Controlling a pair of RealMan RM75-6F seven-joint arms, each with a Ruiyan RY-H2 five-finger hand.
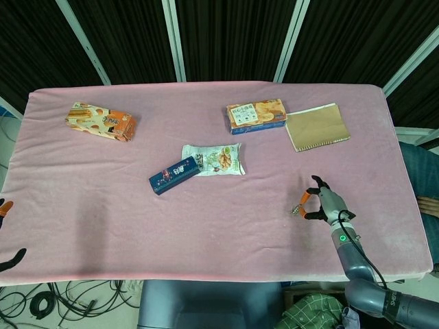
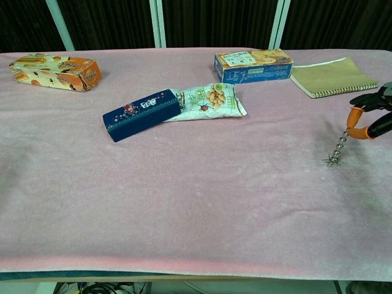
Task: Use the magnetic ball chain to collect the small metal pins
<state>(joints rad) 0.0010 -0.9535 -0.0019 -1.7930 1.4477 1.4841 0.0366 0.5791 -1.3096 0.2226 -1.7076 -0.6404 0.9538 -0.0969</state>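
Observation:
My right hand (image 1: 325, 203) hovers over the right part of the pink table and pinches the top of a short magnetic ball chain (image 2: 341, 145) between orange-tipped fingers (image 2: 356, 124). The chain hangs down to the cloth. A small cluster of metal pins (image 2: 333, 161) clings to its lower end, touching the table. In the head view the chain and pins (image 1: 297, 210) show only as a tiny glint left of the hand. My left hand (image 1: 7, 259) shows only as orange and dark fingertips at the far left edge, near the table's front corner; nothing visible in it.
A blue box (image 2: 141, 114) and a snack packet (image 2: 208, 101) lie mid-table. A biscuit box (image 2: 252, 65) and a brown notebook (image 2: 331, 76) sit at the back right, an orange box (image 2: 56, 70) at the back left. The table's front edge (image 2: 196, 266) runs below.

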